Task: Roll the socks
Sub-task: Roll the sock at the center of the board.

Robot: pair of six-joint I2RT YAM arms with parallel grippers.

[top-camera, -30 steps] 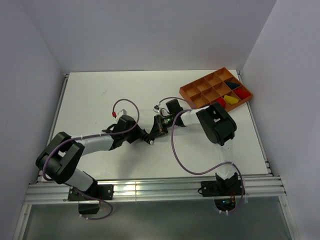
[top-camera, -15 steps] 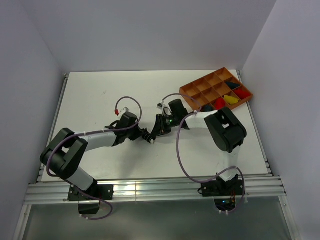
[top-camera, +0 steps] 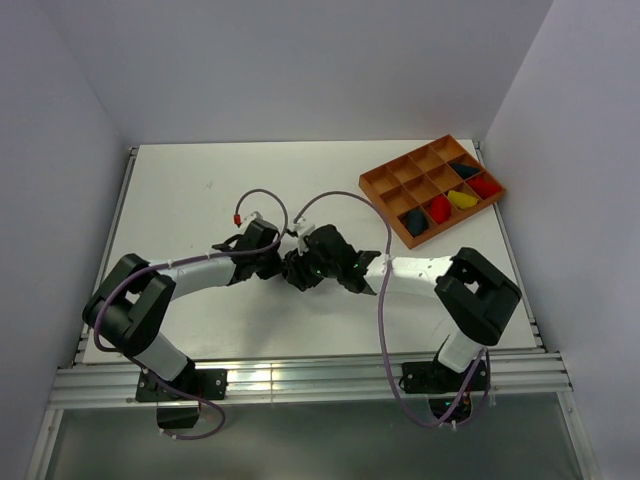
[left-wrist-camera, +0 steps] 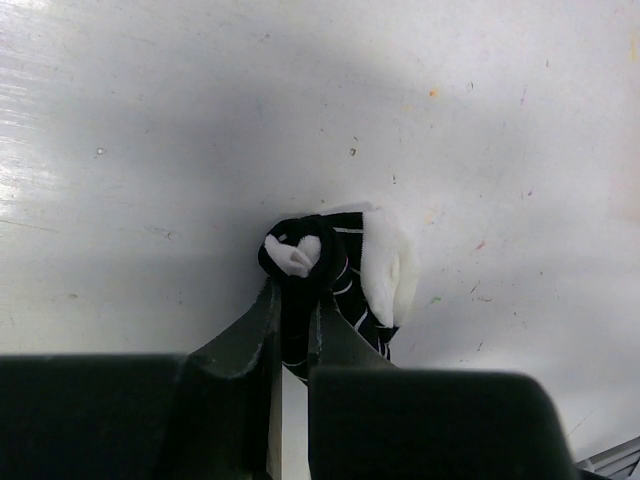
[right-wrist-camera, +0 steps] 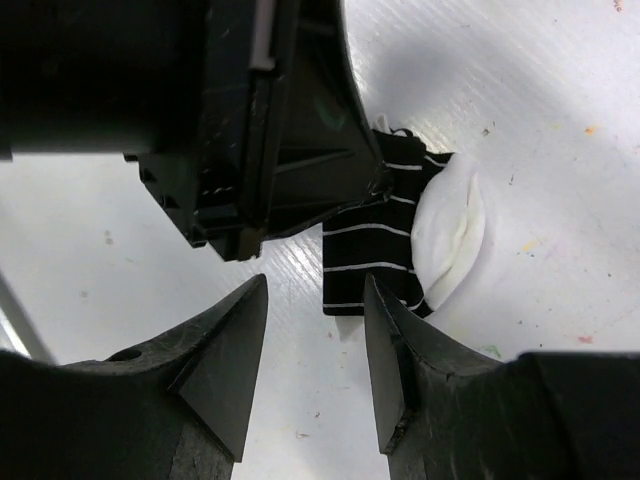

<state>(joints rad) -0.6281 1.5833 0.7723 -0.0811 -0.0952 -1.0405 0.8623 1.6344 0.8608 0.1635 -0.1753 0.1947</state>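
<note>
The striped sock (left-wrist-camera: 338,272) is lying bunched on the table (top-camera: 180,200) near its middle, black with thin white lines, its white toe (left-wrist-camera: 388,272) bulging out on one side. One end is twisting into a small knot-like curl. The left gripper (left-wrist-camera: 295,295) is pinching that curled end, its jaws standing narrow with only a fold of fabric between them. From above the sock itself is hidden under the two wrists.

The right gripper (right-wrist-camera: 315,290) is set crosswise to the left gripper (top-camera: 281,264). Its jaws are parted about halfway and holding nothing, and the sock (right-wrist-camera: 372,262) is lying just past the fingertips, close to one of them – whether it is touching the fabric I cannot tell.

Well apart, at the far right corner, an orange tray (top-camera: 372,185) is sitting. Its nearest row is holding a dark navy bundle (top-camera: 415,222), a red bundle (top-camera: 440,208) and a yellow bundle (top-camera: 460,198) – each in its own compartment.
</note>
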